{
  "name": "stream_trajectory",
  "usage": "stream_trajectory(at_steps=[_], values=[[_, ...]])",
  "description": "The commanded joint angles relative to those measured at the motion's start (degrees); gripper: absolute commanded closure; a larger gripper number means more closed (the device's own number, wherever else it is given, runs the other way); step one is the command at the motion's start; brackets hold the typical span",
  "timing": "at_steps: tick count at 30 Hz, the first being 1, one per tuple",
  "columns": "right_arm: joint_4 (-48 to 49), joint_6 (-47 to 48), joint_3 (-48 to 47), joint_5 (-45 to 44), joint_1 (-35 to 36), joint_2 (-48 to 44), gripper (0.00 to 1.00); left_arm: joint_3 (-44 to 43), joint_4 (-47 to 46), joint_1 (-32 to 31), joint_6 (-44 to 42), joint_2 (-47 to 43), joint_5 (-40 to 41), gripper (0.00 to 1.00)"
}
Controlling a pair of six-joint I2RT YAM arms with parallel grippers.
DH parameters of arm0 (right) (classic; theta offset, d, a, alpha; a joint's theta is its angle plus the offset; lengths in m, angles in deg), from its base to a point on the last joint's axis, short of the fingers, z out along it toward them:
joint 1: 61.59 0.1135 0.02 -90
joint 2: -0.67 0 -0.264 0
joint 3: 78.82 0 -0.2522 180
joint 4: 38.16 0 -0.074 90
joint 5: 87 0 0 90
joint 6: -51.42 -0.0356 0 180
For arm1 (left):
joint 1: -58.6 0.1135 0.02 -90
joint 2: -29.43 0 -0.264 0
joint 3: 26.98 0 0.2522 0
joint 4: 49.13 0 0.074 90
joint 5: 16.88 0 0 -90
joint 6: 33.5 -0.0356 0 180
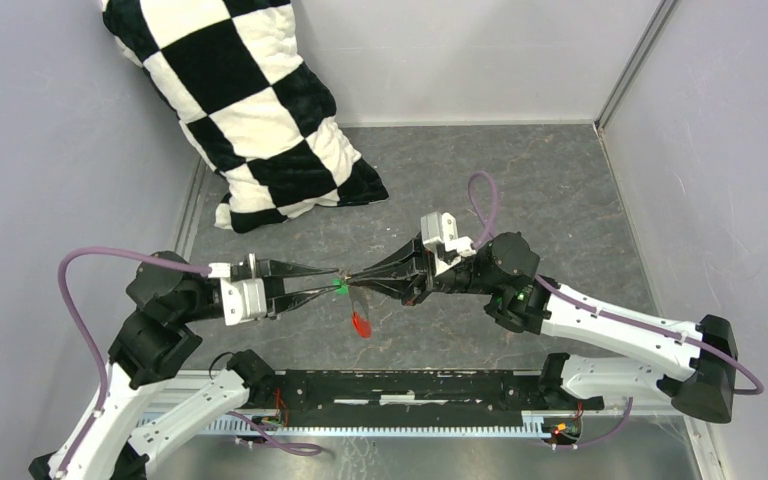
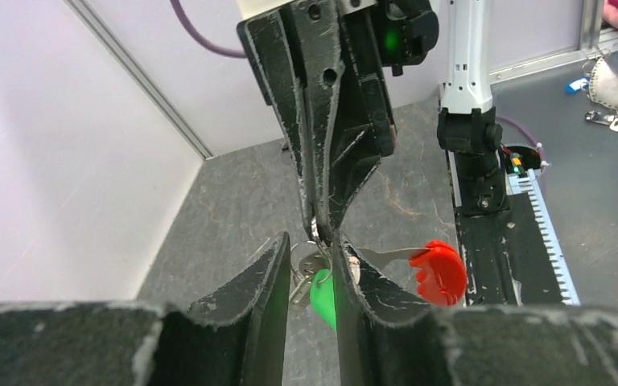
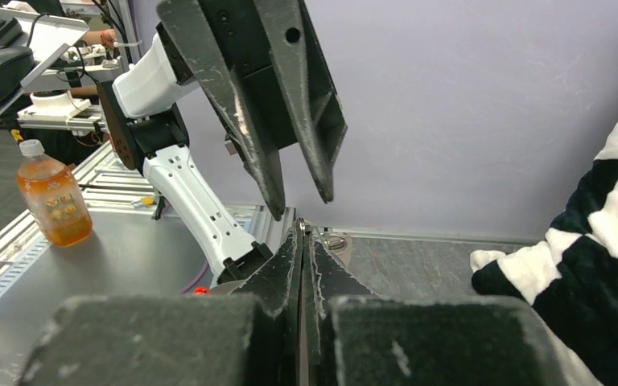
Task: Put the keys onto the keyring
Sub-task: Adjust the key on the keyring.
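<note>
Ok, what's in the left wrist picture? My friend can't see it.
Two black grippers meet tip to tip above a grey table: the right gripper comes from the top, shut on the silvery keyring, whose red tag sticks out rightward. The fingers of the left gripper stand apart below, the green key between them.
</note>
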Motion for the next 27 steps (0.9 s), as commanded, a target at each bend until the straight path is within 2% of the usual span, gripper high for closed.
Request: stream_trajectory(at_steps=[1,8,17,20,21,23,27], values=[[-0.7,4.6,-4.2,-1.2,0.7,0.1,0.99,-0.5,-1.5,0.1,6.3,2.1,2.6,0.68],[-2.4,6.4,-5.8,-1.5,1.1,0.6,0.99,-0.9,1.8,0.0,4.5,2.1,2.1,0.72],[-5.6,8.9,-6.5,-2.8,1.4,-0.6,0.99,-0.2,2.9,0.1,2.0,1.6,4.3,0.97],[-8.9,9.4,-8.0,-2.5,1.4,-0.7,0.99,-0.4,3.1,0.1,1.6,1.6,4.5,0.98],[-10.9,9.4,-9.0,-2.2,1.4,-0.6,0.97,-0.4,3.0,0.0,1.5,1.7,4.6,0.98],[-16.9,12.0,-12.0,-2.0,1.4,0.1,0.86,-0.7,3.0,0.1,1.2,1.9,4.8,0.98],[-28.9,14.7,-18.5,-1.7,1.3,1.7,0.77,-1.1,3.8,0.1,-2.1,2.4,4.9,0.98]])
